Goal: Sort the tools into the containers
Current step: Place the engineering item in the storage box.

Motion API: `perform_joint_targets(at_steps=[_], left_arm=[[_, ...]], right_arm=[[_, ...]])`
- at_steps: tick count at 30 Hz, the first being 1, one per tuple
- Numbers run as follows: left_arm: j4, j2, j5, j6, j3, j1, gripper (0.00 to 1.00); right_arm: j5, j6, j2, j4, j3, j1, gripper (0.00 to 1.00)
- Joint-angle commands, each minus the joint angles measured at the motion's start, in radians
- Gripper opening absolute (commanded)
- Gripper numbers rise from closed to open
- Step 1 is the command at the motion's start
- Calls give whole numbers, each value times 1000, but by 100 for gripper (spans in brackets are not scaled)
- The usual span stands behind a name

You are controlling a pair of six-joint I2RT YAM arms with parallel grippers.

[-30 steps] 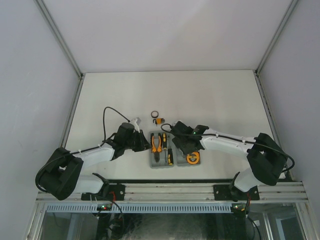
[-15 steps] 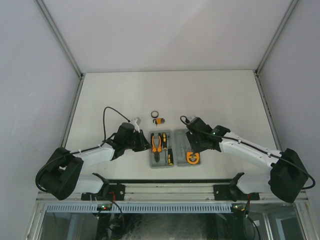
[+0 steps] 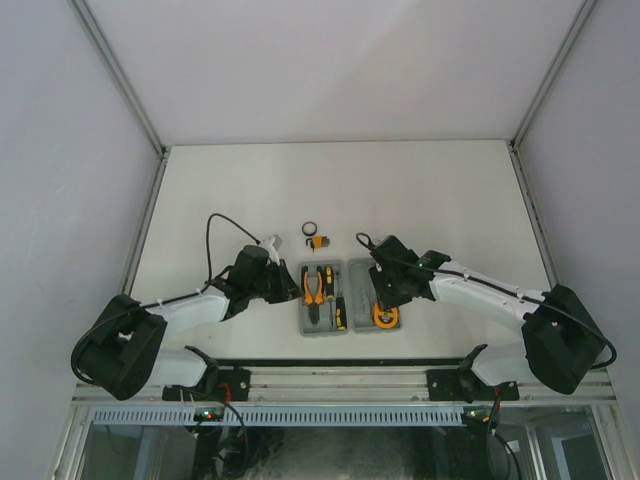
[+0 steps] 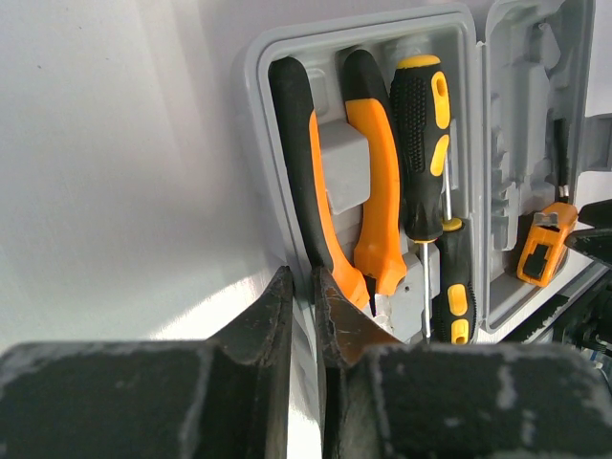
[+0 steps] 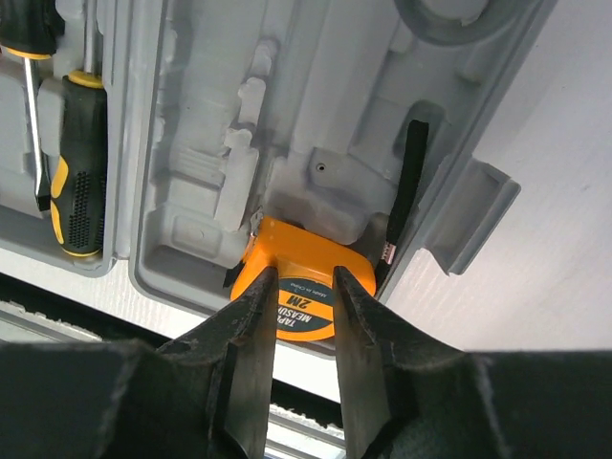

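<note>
Nearest the bases, the right gripper (image 5: 304,287) hangs with its fingers apart, straddling the top of the orange tape measure (image 5: 301,251), which sits in the near recess of the right half of the grey tool case (image 5: 201,124). The step looks like seating it: press straight down and evenly so it drops flush, then lift vertically — a sideways pull could catch the case's near wall or tip the tape out. Across the case, the left gripper (image 4: 302,282) has its fingers drawn almost together with the left rim running into the slit between them, apparently clamped on it to steady the case. The pliers (image 4: 373,182) and two screwdrivers (image 4: 421,124) lie in the left half. Beyond the far rim, the hex key set (image 3: 320,241) and black ring (image 3: 310,229) lie close together on the table (image 3: 450,190) — there is open surface all round them, so a high pass over the case would suit.
</note>
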Motion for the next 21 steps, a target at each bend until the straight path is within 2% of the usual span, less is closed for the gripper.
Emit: perform_joint_targets(at_steps=[1,17,21], left_arm=[[-24,17,3,22,39,-8,14],[-24,27,8,25,48,-8,13],[-31,19,5,26,49,-8,12]], right_arm=[[-16,1,32,21,8,3,28],[6,-5,142,-24,6,52,24],[40,12,92,-15,10,61,27]])
